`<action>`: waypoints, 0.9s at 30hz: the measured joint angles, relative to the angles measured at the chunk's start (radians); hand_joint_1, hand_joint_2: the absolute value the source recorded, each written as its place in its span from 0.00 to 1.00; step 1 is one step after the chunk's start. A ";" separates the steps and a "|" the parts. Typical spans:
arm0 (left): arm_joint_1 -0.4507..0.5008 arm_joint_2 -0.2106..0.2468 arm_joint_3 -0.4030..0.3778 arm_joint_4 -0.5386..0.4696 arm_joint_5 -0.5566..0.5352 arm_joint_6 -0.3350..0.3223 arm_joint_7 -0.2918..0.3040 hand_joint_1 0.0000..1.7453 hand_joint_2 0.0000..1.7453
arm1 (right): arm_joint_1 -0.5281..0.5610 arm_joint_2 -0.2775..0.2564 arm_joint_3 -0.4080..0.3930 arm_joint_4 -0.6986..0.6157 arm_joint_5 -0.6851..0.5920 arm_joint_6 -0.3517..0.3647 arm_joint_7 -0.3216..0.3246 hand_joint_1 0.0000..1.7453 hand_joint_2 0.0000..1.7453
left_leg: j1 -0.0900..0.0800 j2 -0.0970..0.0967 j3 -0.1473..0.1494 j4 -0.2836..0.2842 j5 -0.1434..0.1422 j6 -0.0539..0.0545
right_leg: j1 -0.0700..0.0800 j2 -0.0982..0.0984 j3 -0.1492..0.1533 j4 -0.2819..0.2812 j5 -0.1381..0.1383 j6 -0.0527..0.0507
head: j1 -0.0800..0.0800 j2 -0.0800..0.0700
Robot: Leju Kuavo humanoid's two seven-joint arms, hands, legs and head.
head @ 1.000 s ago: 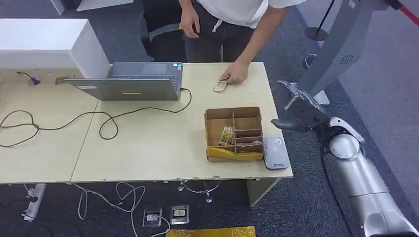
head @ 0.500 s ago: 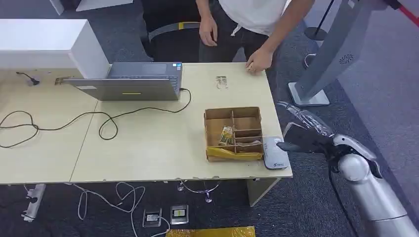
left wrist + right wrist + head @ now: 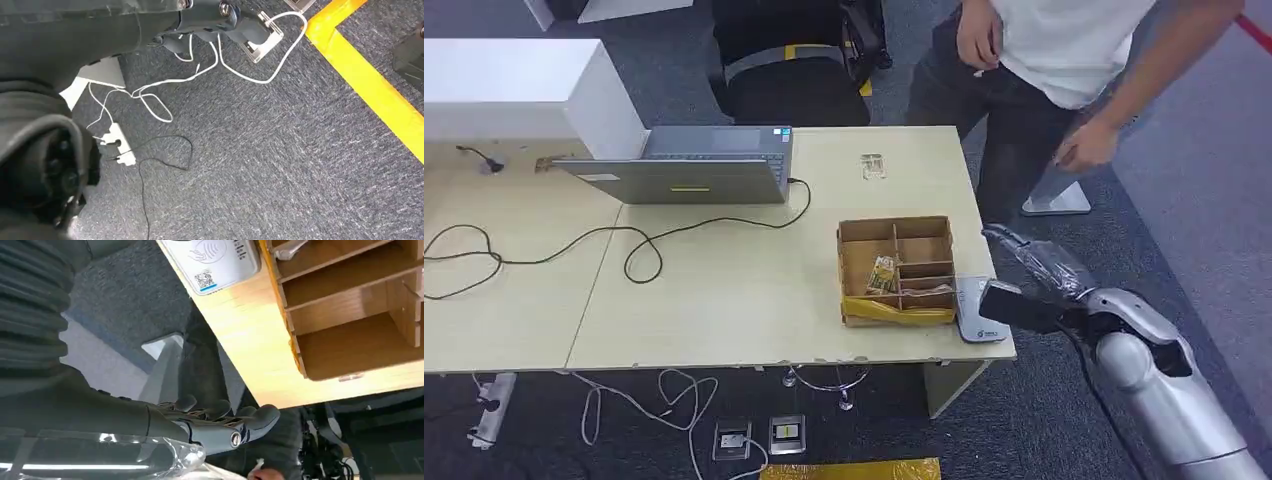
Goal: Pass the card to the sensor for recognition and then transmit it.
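A small card [image 3: 873,166] lies flat near the far edge of the table [image 3: 724,290]. The grey card sensor [image 3: 979,312] sits at the table's near right corner, next to a cardboard divider box [image 3: 897,270] that holds another card [image 3: 883,275]. My right hand [image 3: 1032,283] hovers just off the table's right edge beside the sensor, fingers stretched out and holding nothing. The right wrist view shows those fingers [image 3: 220,422] extended, with the sensor [image 3: 212,260] and box [image 3: 350,305] beyond. My left hand [image 3: 45,165] hangs over the floor as a dark shape, its fingers unclear.
A person [image 3: 1064,60] stands by the table's far right corner, close to my right arm. A laptop [image 3: 689,165] with a black cable [image 3: 644,250] and a white box [image 3: 514,90] occupy the table's left. A silver stand base [image 3: 1056,198] sits on the floor at right.
The person let go of the card on the table and stepped away to the right. My right hand dropped and drew in toward the sensor at the near right corner.
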 joint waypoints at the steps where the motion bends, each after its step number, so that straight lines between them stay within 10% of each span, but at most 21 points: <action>1: 0.000 0.000 0.000 0.000 0.000 0.000 0.000 0.00 0.00 | 0.000 0.000 0.004 0.000 0.008 -0.005 0.000 0.00 1.00 | 0.000 0.000 0.000 0.000 0.000 0.000 | 0.000 0.000 0.000 0.000 0.000 0.000 | 0.000 0.000; 27: -0.014 -0.001 -0.001 0.000 -0.010 0.000 0.000 0.00 0.00 | -0.004 0.069 0.121 0.088 0.110 -0.195 -0.017 0.00 1.00 | 0.000 0.000 -0.001 0.000 0.000 0.000 | 0.000 -0.001 0.000 0.000 0.000 0.000 | 0.000 0.000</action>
